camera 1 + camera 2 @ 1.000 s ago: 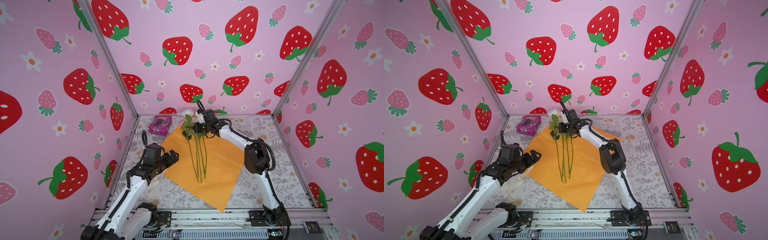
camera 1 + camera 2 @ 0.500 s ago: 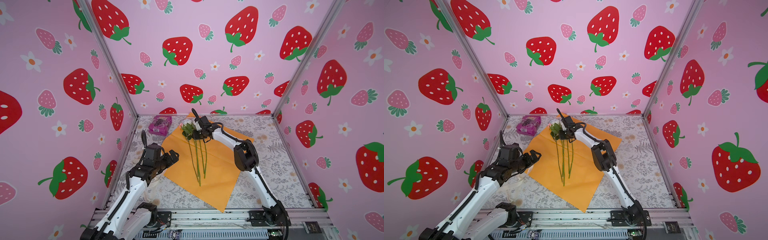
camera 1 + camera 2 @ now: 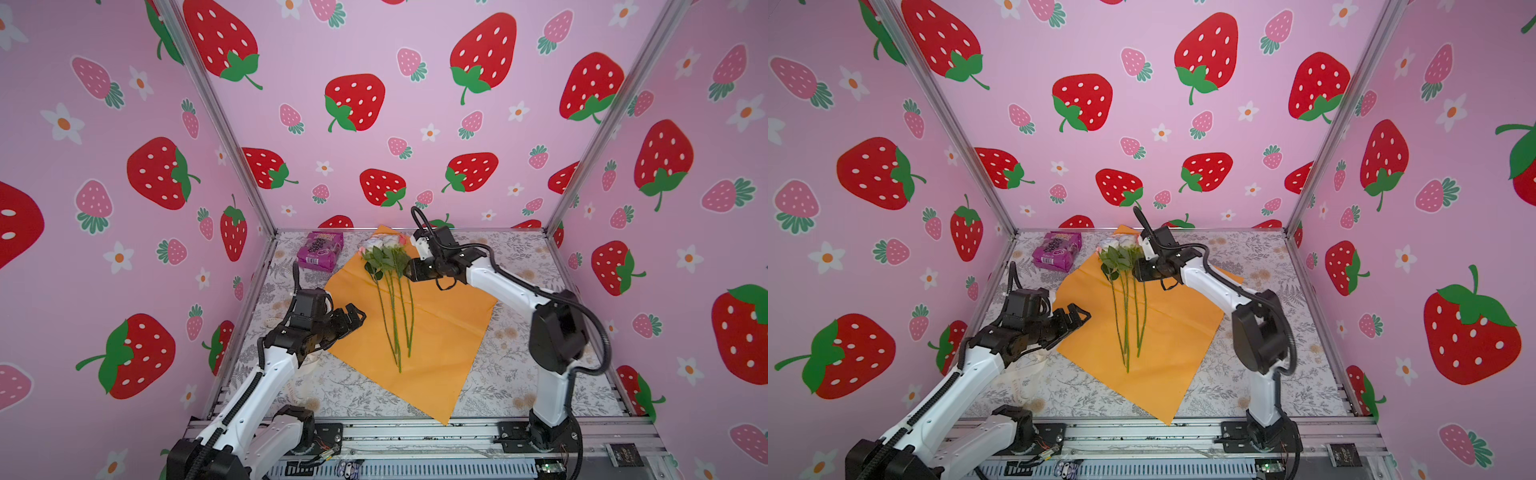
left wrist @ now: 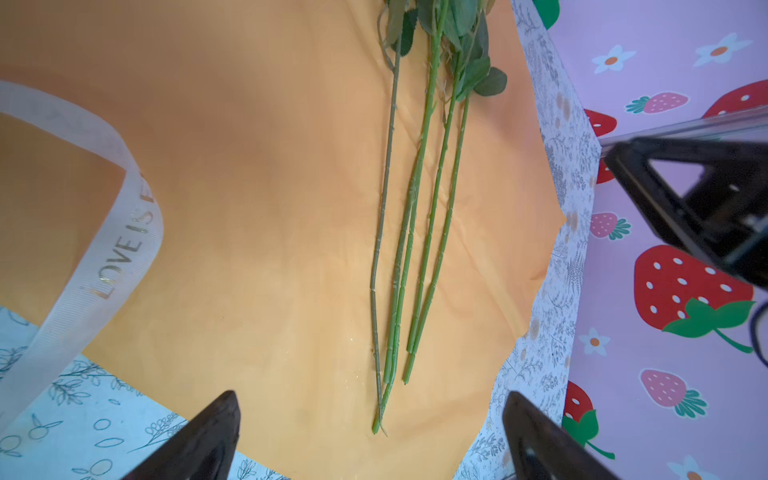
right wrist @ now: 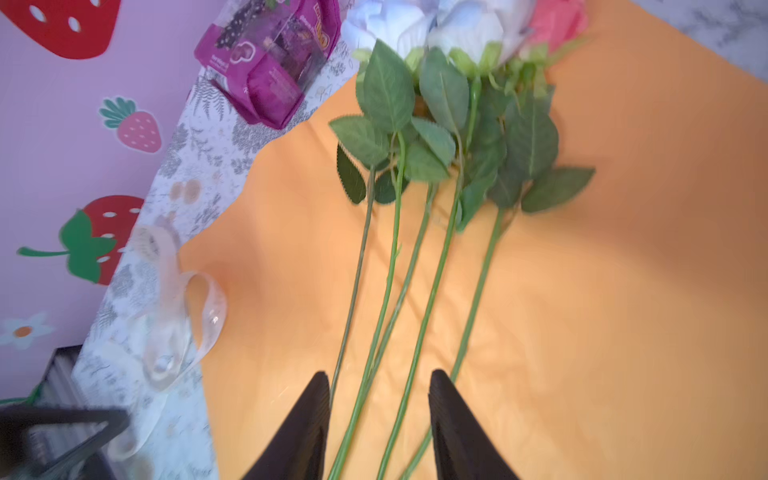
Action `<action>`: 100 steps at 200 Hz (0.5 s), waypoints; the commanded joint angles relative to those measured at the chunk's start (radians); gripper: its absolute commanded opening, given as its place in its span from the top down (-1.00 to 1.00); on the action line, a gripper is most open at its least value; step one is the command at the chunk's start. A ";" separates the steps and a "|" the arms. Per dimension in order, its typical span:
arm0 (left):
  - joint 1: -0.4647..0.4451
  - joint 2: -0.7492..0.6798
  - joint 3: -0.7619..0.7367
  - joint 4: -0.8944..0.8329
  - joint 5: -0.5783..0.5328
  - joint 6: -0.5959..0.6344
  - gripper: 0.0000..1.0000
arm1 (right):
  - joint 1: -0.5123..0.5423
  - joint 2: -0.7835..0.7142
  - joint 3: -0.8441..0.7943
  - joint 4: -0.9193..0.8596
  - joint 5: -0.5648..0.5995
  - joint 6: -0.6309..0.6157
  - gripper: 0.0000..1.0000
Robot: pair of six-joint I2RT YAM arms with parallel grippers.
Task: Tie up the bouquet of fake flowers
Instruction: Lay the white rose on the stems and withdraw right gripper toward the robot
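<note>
- While the right gripper (image 3: pixel 409 270) (image 3: pixel 1136 272) moves high above the table, just right of the leafy far end of the bouquet of fake flowers (image 3: pixel 394 307) (image 3: pixel 1128 307), its jaws stand partly apart and clamp nothing
- right wrist view: right gripper (image 5: pixel 378 374) is well above the bundle, most stems (image 5: pixel 419 270) show in the gap between the black fingers (image 5: pixel 305 428); the outermost stem on one side slips behind a finger, without touching it
- bouquet lies flat on the middle of the orange wrapping paper (image 3: pixel 449 332) (image 3: pixel 1177 332), in both top views
- white and pink heads (image 3: pixel 384 241) (image 5: pixel 457 25) point far, towards the back wall; cut ends point near, stems side by side and slightly fanned
- paper sits as a diamond on the floral-print tabletop (image 3: pixel 519 365), one corner at the near rail, one at the far wall
- left gripper (image 3: pixel 356 318) (image 3: pixel 1080 316) is spread wide and empty, hanging over the paper's left corner, left of the stems and clear of them
- left wrist view: left gripper (image 4: pixel 372 399) fingertips (image 4: pixel 220 419) frame the cut ends from a distance, no contact
- cream ribbon (image 4: pixel 124 232) (image 5: pixel 187 324) printed "LOVE IS" curls across the paper's left edge onto the table, under the left arm in a top view (image 3: pixel 305 374)
- purple snack packet (image 3: pixel 321 251) (image 3: pixel 1057 251) lies far left on the table, just off the paper, apart from the flowers
</note>
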 commanded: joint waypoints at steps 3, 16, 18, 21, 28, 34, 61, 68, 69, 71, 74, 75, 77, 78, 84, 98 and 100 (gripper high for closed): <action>-0.054 -0.030 -0.036 -0.004 0.055 -0.017 -0.99 | -0.002 -0.246 -0.397 0.145 0.022 0.197 0.14; -0.094 -0.043 -0.056 -0.002 0.045 -0.044 -0.99 | 0.001 -0.360 -0.552 0.151 0.010 0.268 0.14; -0.099 -0.044 -0.060 -0.002 0.042 -0.047 -0.99 | 0.001 -0.381 -0.574 0.150 0.008 0.277 0.14; -0.109 -0.047 -0.065 -0.003 0.039 -0.054 -0.99 | 0.004 -0.407 -0.601 0.148 0.002 0.290 0.14; -0.133 -0.053 -0.077 -0.002 0.030 -0.065 -0.99 | 0.010 -0.455 -0.665 0.146 -0.007 0.315 0.13; -0.154 -0.058 -0.087 -0.001 0.020 -0.074 -0.99 | 0.017 -0.502 -0.724 0.144 -0.013 0.341 0.13; -0.240 -0.075 -0.120 -0.004 -0.024 -0.112 -0.99 | 0.053 -0.692 -0.933 0.112 -0.047 0.435 0.09; -0.264 -0.081 -0.131 0.000 -0.039 -0.125 -0.99 | 0.063 -0.730 -0.968 0.088 -0.050 0.448 0.09; -0.267 -0.082 -0.133 0.001 -0.041 -0.126 -0.99 | 0.064 -0.737 -0.972 0.081 -0.050 0.448 0.09; -0.273 -0.084 -0.136 0.002 -0.044 -0.131 -0.99 | 0.067 -0.749 -0.978 0.071 -0.049 0.450 0.09; -0.282 -0.086 -0.140 0.004 -0.050 -0.139 -0.99 | 0.072 -0.765 -0.991 0.055 -0.048 0.454 0.09; -0.287 -0.087 -0.142 0.005 -0.052 -0.141 -0.99 | 0.073 -0.769 -0.995 0.050 -0.048 0.455 0.09; -0.293 -0.089 -0.146 0.006 -0.056 -0.145 -0.99 | 0.075 -0.780 -1.002 0.040 -0.047 0.456 0.09; -0.296 -0.090 -0.147 0.006 -0.059 -0.147 -0.99 | 0.076 -0.785 -1.005 0.035 -0.047 0.456 0.09; -0.314 -0.094 -0.158 0.012 -0.070 -0.160 -0.99 | 0.082 -0.813 -1.027 0.009 -0.047 0.460 0.08; -0.353 -0.100 -0.179 0.024 -0.092 -0.192 -0.99 | 0.090 -0.868 -1.080 -0.030 -0.071 0.470 0.07; -0.358 -0.101 -0.182 0.026 -0.094 -0.196 -0.99 | 0.091 -0.875 -1.087 -0.032 -0.076 0.472 0.06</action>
